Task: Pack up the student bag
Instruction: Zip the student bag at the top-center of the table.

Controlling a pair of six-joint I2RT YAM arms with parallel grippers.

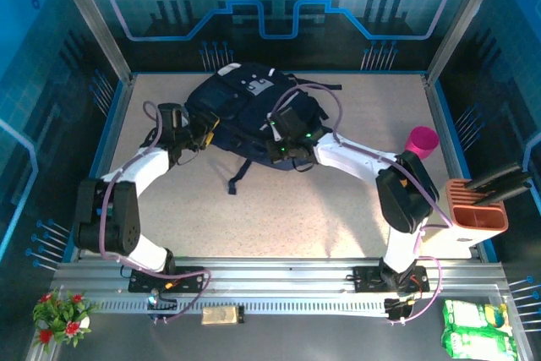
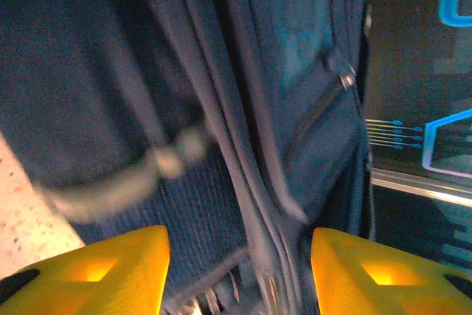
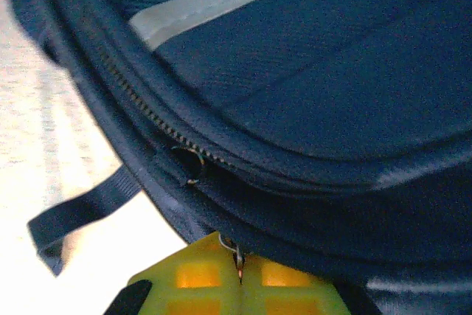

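The student bag [image 1: 245,103], dark navy with grey-white patches, lies flat at the back middle of the table. My left gripper [image 1: 199,136] is at the bag's left side. In the left wrist view the gripper [image 2: 240,271] stands open, its yellow fingers [image 2: 110,267] wide apart, and blurred folds and seams of the bag [image 2: 221,108] run between and ahead of them. My right gripper [image 1: 283,146] is at the bag's near edge. In the right wrist view it [image 3: 238,267] is shut on a small metal zipper pull [image 3: 237,256] hanging from the bag [image 3: 317,71]. A second slider [image 3: 190,164] sits on the zipper above.
A pink cup [image 1: 421,139] stands at the right, and an orange holder [image 1: 478,213] with black items stands nearer the right edge. A loose black strap [image 1: 239,177] trails from the bag toward me. Blue walls enclose the table [image 1: 279,217].
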